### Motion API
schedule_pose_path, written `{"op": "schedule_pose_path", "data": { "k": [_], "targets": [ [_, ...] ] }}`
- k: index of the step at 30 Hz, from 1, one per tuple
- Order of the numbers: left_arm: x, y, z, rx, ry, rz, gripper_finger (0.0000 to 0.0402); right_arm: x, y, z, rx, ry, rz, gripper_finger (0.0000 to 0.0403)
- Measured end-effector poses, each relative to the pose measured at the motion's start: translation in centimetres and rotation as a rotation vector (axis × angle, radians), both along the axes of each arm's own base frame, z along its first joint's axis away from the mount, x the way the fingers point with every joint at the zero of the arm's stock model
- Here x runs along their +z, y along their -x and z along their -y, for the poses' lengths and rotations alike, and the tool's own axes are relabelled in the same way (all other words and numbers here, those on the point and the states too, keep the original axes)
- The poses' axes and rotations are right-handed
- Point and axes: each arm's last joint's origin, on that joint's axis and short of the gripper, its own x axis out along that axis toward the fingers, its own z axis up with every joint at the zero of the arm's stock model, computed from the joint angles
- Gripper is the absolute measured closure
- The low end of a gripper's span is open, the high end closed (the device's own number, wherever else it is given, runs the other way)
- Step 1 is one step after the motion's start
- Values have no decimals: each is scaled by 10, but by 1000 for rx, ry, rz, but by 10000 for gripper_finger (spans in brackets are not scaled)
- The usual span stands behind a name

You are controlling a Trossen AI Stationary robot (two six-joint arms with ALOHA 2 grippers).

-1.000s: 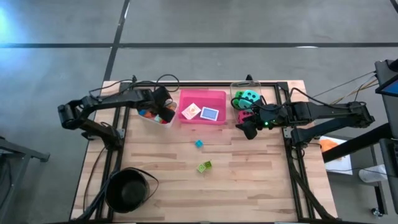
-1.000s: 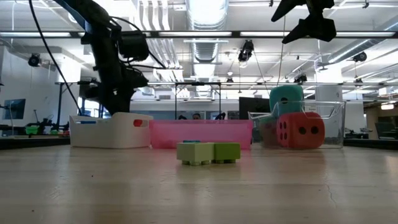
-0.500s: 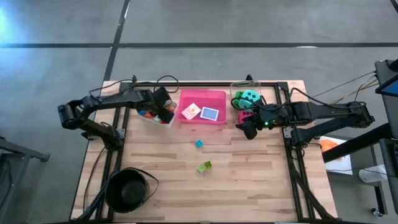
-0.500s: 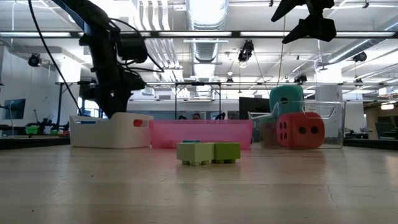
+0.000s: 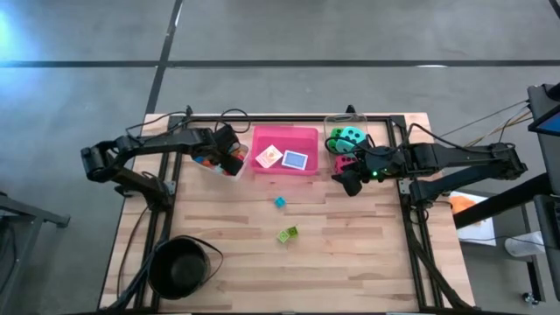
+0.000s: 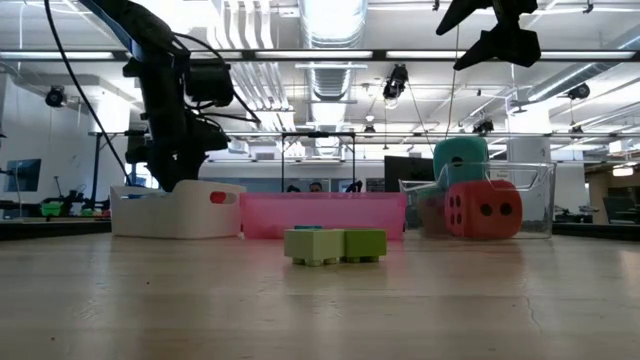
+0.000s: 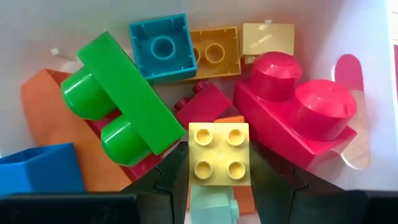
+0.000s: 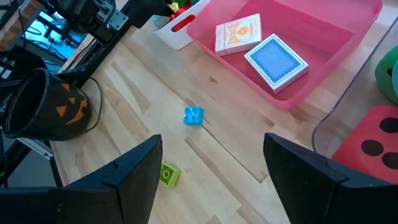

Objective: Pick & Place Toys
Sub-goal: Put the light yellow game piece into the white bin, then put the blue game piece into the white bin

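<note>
Now your left gripper, inside the white tray, clamps a small pale-yellow four-stud block above red, green, blue and orange blocks. Your right gripper hangs open over the worktop.

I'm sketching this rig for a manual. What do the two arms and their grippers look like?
Both arms are dark, nearly black, built of slim jointed segments with black cables looping along them. The left gripper has two flat, angular black fingers; the right gripper has the same broad, matte black fingers. A small green light glows near the right arm's wrist. No other markings are visible.
</note>
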Motion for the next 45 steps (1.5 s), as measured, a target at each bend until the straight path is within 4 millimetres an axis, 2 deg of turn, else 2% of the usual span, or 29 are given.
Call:
{"op": "schedule_pose_path", "data": {
  "k": [8, 33, 45],
  "targets": [
    [0, 0, 0, -5, 1, 4, 268, 0, 0, 0, 0, 0, 0, 132],
    [1, 0, 2, -54, 40, -2, 77, 0, 0, 0, -16, -20, 5, 132],
    [24, -4, -1, -74, 53, -28, 66, 0, 0, 0, -16, -20, 5, 132]
  ]
}}
